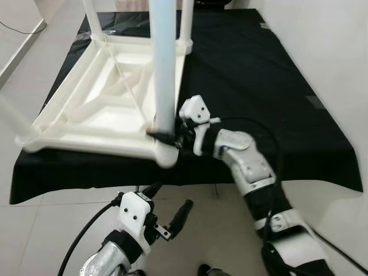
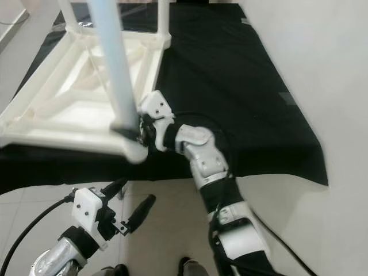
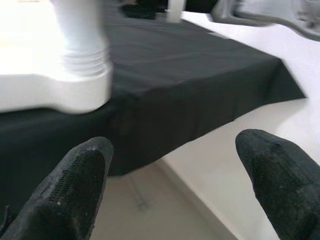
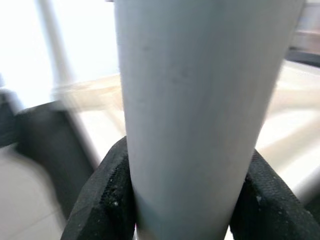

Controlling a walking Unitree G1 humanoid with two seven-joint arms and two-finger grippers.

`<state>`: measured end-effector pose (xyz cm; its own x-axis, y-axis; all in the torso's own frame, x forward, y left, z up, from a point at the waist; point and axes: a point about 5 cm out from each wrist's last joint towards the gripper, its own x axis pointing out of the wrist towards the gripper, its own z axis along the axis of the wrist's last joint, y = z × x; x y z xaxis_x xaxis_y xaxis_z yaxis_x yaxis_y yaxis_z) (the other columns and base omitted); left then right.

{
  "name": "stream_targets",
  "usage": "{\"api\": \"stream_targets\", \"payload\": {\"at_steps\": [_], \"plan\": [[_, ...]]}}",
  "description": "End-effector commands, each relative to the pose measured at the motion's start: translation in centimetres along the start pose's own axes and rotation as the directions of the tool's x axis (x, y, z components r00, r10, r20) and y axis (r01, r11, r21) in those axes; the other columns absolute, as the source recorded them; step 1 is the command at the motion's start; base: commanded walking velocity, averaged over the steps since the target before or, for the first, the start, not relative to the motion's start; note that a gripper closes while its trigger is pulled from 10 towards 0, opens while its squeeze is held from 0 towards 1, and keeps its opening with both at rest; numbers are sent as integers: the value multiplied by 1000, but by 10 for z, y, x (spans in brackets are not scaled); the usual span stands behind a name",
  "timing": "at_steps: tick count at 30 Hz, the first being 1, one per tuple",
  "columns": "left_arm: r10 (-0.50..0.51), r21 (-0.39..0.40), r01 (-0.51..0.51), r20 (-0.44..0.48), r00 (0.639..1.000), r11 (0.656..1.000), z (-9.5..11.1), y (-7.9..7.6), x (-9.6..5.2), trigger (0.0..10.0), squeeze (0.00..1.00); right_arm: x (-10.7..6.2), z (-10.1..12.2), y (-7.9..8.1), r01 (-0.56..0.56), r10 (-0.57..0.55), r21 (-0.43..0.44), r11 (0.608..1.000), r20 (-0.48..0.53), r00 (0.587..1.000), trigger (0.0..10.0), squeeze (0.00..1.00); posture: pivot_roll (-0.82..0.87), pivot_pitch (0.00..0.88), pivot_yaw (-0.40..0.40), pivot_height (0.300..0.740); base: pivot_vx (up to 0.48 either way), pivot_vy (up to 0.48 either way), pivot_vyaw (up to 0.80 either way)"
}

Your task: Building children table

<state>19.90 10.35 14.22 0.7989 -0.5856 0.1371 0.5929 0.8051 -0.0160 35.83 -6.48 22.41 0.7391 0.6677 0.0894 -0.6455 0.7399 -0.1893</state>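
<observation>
A white children's table top (image 1: pixel 86 123) lies upside down on a black cloth (image 1: pixel 253 80), with white legs standing up at its corners. The near right leg (image 1: pixel 164 63) rises from the corner socket (image 1: pixel 167 154) at the cloth's front edge. My right gripper (image 1: pixel 168 137) is shut on this leg just above the socket; in the right wrist view the leg (image 4: pixel 200 115) sits between the black fingers (image 4: pixel 107 200). My left gripper (image 1: pixel 169 210) hangs open in front of the cloth's edge over the floor, its fingertips (image 3: pixel 75 185) apart, looking up at the socket (image 3: pixel 82 85).
The black cloth covers a low platform, with bare cloth to the right of the table top. A white wall (image 1: pixel 328 52) runs along the right side. Pale tiled floor (image 1: pixel 34 230) lies in front, and a black cable (image 1: pixel 86 236) trails from the left arm.
</observation>
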Motion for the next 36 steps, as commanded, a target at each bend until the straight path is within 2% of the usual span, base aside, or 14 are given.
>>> {"api": "stream_targets", "payload": {"at_steps": [1, 3, 8, 11, 13, 14, 15, 16, 20, 21, 22, 23, 26, 36], "plan": [[1, -12, -1, -21, 1000, 1000, -4, -1, -2, 10000, 0, -22, -50, -6, 201, -197, -2, 980, -216, 956, 0, 0, 42, 274, -66, 740, 0, 0, 0], [1, -10, -1, -20, 1000, 1000, -5, -1, -1, 10000, 0, -23, -52, -2, 244, -241, -11, 970, -213, 947, 0, 0, 41, 264, -66, 740, 0, 0, 0], [-4, -4, 4, -22, 1000, 1000, -8, 1, 2, 10000, 0, -8, -40, -1, 327, -329, -38, 944, -157, 931, 0, 0, 37, 246, -68, 740, 0, 0, 0], [14, 7, -14, -32, 999, 1000, -12, 5, 1, 10000, 0, 10, -26, -15, 427, -430, -49, 903, -117, 895, 0, 0, 51, 225, -72, 740, 0, 0, 0], [20, 7, -19, -33, 999, 1000, -12, 6, 0, 10000, 0, 12, -24, -17, 456, -459, -46, 889, -117, 881, 0, 0, 51, 225, -72, 740, 0, 0, 0], [34, 10, -33, -36, 999, 999, -13, 9, -1, 10000, 0, 15, -21, -23, 509, -512, -54, 859, -115, 852, 9176, 0, 59, 217, -72, 740, 0, 0, 0], [34, 10, -33, -36, 999, 999, -13, 9, -1, 10000, 0, 15, -21, -23, 509, -512, -54, 859, -115, 852, 9176, 0, 59, 217, -72, 740, 0, 0, 0], [39, 12, -38, -37, 999, 999, -13, 10, -2, 10000, 0, 15, -21, -26, 536, -539, -56, 842, -109, 835, 10000, 0, 59, 217, -72, 740, 0, 0, 0], [46, 16, -46, -34, 998, 999, -13, 12, -1, 10000, 0, 11, -21, -38, 599, -604, -73, 797, -103, 790, 10000, 0, 57, 207, -71, 740, 0, 0, 0], [47, 17, -47, -28, 998, 999, -13, 13, 1, 10000, 0, 8, -22, -45, 633, -638, -74, 770, -102, 764, 10000, 263, 51, 207, -68, 740, 0, 0, 0], [47, 17, -47, -28, 998, 999, -13, 13, 1, 10000, 0, 8, -22, -45, 633, -638, -74, 770, -102, 764, 10000, 263, 51, 207, -68, 740, 0, 0, 0], [47, 16, -46, -26, 999, 999, -13, 13, 2, 10000, 0, 7, -23, -46, 640, -642, -58, 767, -104, 760, 10000, 1000, 47, 208, -67, 740, 0, 0, 0], [46, 16, -45, -22, 999, 999, -13, 14, 3, 10000, 0, 9, -23, -45, 632, -630, -18, 775, -100, 770, 10000, 1000, 37, 209, -62, 740, 0, 0, 0], [55, 40, -54, -31, 998, 998, -12, 19, 5, 10000, 0, 2, -20, -28, 467, -471, 93, 879, 17, 882, 10000, 1000, 18, 212, -51, 740, 0, 0, 0]]}}
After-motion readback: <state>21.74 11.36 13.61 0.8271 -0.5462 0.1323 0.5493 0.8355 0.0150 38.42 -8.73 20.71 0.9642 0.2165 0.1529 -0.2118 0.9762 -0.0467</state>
